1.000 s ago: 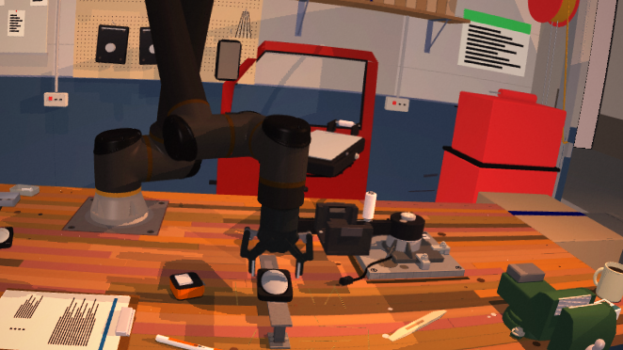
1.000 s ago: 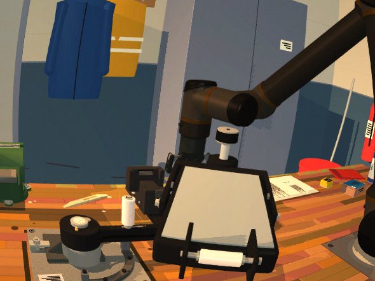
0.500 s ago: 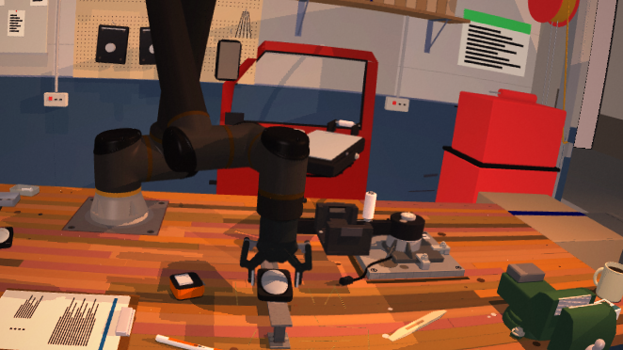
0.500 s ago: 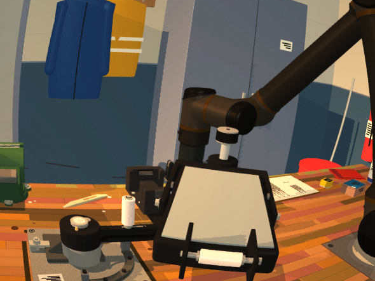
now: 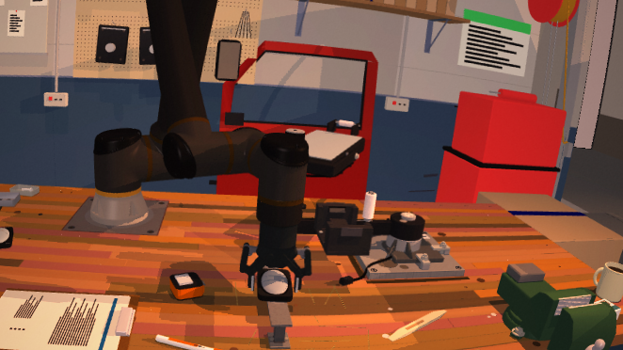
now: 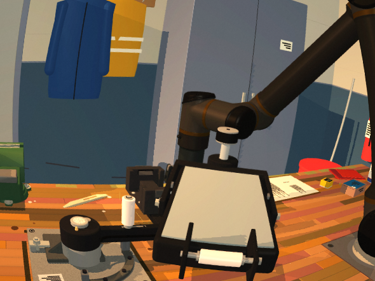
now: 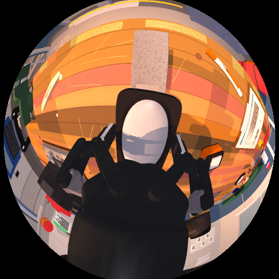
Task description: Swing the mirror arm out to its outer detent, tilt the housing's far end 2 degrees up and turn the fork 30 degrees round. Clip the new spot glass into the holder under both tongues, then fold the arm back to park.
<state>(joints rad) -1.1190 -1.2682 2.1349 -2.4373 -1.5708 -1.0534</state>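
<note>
The new spot glass (image 5: 275, 284), a round silver mirror in a black square frame, stands propped on a small grey stand (image 5: 279, 322) near the bench's front edge. My gripper (image 5: 275, 277) is open and empty, lowered around the glass, one finger on each side of it (image 7: 145, 135). The mirror arm (image 6: 127, 230) reaches out from its round pivot (image 5: 407, 227) on a grey base plate. It carries the large housing (image 6: 219, 209) with its pale glass facing up. A black fork and holder block (image 5: 346, 230) sits beside the arm.
Behind the bench stand a red truck door (image 5: 301, 117) and a red cabinet (image 5: 501, 146). An orange tape measure (image 5: 187, 285) lies left of the glass. A green vise (image 5: 555, 310), a mug (image 5: 611, 281), a pry tool (image 5: 414, 325), a marker (image 5: 181, 342) and a clipboard (image 5: 61, 320) lie near the front edge.
</note>
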